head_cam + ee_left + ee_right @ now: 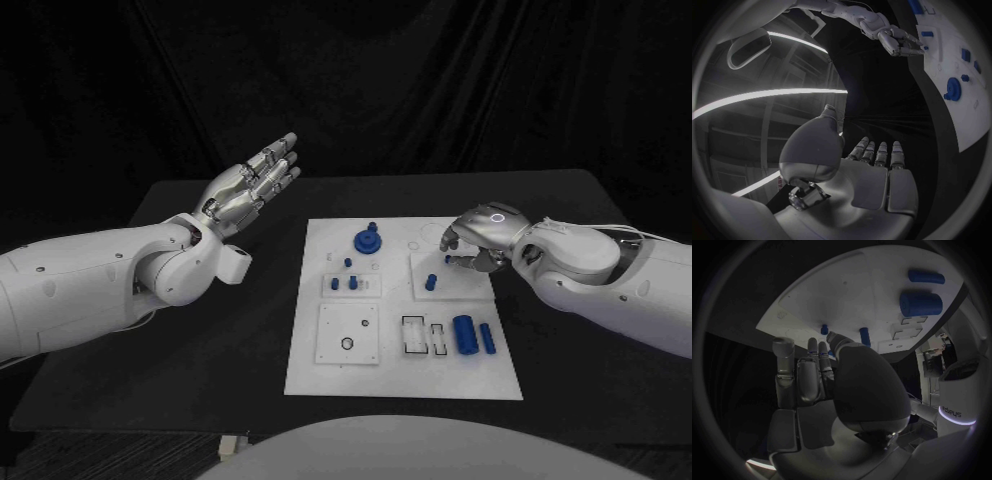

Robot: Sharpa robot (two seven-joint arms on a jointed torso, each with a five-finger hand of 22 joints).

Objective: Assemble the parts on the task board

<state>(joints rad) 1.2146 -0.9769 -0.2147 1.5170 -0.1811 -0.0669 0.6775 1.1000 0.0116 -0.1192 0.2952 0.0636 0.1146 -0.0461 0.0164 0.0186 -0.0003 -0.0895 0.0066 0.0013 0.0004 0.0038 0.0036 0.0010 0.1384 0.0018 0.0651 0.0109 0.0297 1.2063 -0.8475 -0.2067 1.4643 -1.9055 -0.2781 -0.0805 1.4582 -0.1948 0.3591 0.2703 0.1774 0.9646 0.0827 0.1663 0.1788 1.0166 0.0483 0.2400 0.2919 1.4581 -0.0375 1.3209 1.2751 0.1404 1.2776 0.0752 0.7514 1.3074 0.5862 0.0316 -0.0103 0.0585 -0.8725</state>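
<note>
From the head view my left hand (255,185) is raised off to the side over the desk (281,227), flat with fingers apart and holding nothing, while my right hand (477,238) curls down over the right edge of the white board (404,375), fingertips beside a small upright peg (431,283) — whether they pinch anything I cannot tell. I count one round knob (369,241), one thick cylinder (464,335), one thin rod (488,338) and about six small pegs on the board. In the left wrist view the right hand (901,42) reaches the board's rim; in the right wrist view my fingers (820,360) hover near the peg (864,336) — a blind approach could, I judge, tip it over.
</note>
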